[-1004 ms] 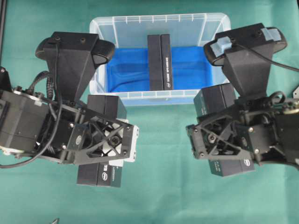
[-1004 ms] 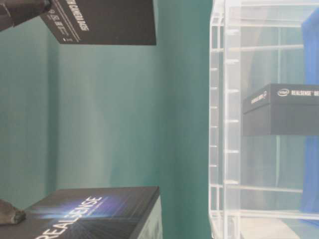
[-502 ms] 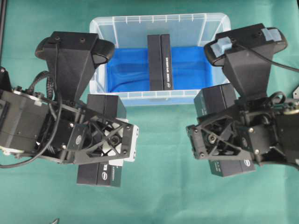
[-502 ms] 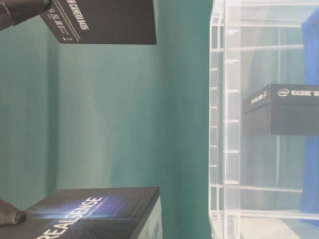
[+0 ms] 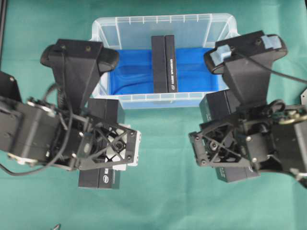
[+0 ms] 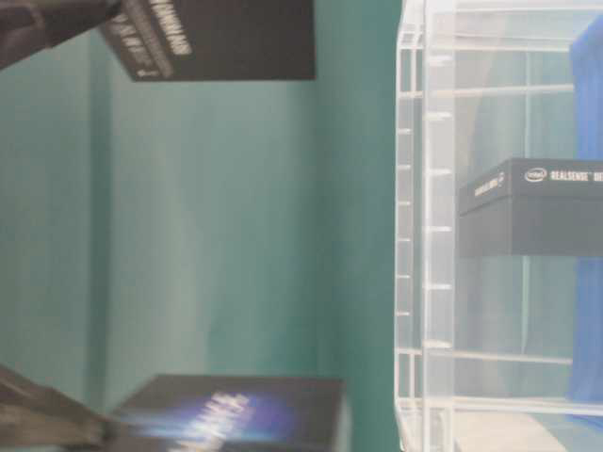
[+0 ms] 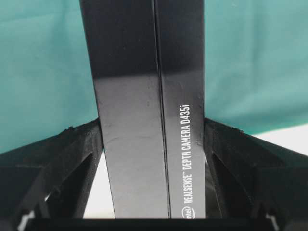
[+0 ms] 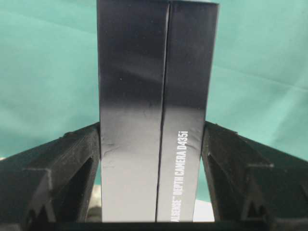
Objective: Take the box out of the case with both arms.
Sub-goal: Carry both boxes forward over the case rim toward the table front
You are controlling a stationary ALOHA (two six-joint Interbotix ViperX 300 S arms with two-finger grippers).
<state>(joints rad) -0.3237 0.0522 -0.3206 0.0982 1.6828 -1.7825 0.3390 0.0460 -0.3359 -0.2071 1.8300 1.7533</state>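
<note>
The case (image 5: 102, 26) is a clear plastic bin with a blue sheet on its bottom, at the far middle of the table. One black box (image 5: 164, 63) stands on edge inside it, also seen through the wall (image 6: 532, 207). My left gripper (image 7: 151, 130) is shut on a second black box (image 5: 98, 178), its fingers (image 7: 79, 144) pressed on both long sides, outside the case to its front left. My right gripper (image 8: 153, 132) is shut on a third black box (image 5: 238, 174) in the same way, in front of the case's right end.
Green cloth (image 5: 163, 191) covers the table around the case. Both arms crowd the space in front of the case, with a gap of bare cloth between them. In the table-level view the two held boxes (image 6: 221, 38) (image 6: 236, 414) hang apart from the case wall (image 6: 424, 235).
Both arms have shifted with their boxes; in the table-level view both held boxes moved toward the case. The box inside the case stayed put.
</note>
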